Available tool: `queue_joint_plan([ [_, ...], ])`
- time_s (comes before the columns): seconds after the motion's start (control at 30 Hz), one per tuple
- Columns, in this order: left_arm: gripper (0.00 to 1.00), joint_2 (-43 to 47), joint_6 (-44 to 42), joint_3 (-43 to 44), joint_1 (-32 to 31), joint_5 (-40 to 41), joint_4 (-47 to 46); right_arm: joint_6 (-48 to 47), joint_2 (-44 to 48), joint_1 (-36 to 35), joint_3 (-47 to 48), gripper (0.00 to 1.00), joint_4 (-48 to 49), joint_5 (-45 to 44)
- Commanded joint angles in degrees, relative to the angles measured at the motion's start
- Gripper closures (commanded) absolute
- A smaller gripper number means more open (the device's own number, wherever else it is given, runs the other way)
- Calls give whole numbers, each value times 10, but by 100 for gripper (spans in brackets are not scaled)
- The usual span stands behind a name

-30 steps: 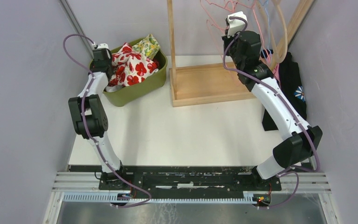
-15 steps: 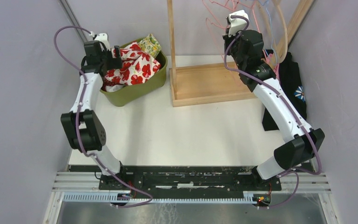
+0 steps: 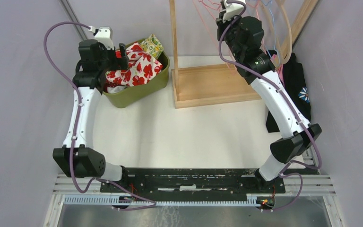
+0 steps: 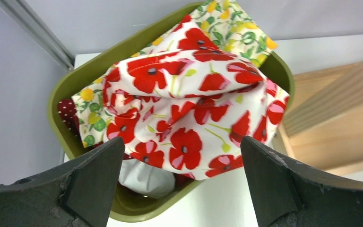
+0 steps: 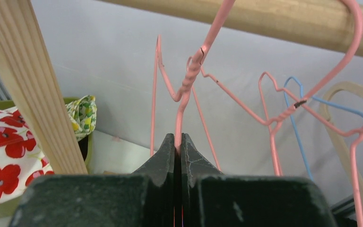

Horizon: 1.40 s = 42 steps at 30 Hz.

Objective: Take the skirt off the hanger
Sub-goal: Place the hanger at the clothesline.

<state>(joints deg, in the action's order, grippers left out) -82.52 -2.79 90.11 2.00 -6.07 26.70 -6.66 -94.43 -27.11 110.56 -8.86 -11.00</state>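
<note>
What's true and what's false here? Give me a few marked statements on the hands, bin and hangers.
1. The right hand is shut on a pink wire hanger. True.
2. The left hand grips the poppy-print cloth. False: it is open, above the cloth, holding nothing.
3. The green bin is empty. False: the poppy-print cloth and other fabric fill it.
4. A blue hanger shows to the right of the gripped pink one in the right wrist view. True.
</note>
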Motion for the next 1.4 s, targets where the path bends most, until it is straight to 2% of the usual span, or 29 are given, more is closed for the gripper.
queue_joint_plan([
  [0.0, 1, 32, 13, -25, -20, -1, 15, -15, -35, -6, 67, 99, 23, -11],
  [0.37, 1, 59, -4, -37, -44, 18, 36, -27, -131, -6, 162, 99, 32, -29],
  [0.87, 1, 58, -8, -62, -49, 18, 37, -35, -126, -5, 57, 99, 50, -48],
  [0.9, 1, 58, -7, -62, -49, 20, 35, -38, -122, -5, 54, 96, 49, -48],
  [1.03, 1, 54, -4, -62, -49, 17, 29, -52, -104, -6, 42, 72, 52, -54],
  [1.2, 1, 54, 2, -75, -48, 12, 14, -61, -75, -5, 15, 50, 56, -54],
  [1.27, 1, 54, 6, -81, -49, 14, 6, -67, -63, -5, 6, 43, 56, -54],
  [1.37, 1, 54, 10, -85, -49, 5, -3, -75, -41, -5, -5, 41, 59, -54],
])
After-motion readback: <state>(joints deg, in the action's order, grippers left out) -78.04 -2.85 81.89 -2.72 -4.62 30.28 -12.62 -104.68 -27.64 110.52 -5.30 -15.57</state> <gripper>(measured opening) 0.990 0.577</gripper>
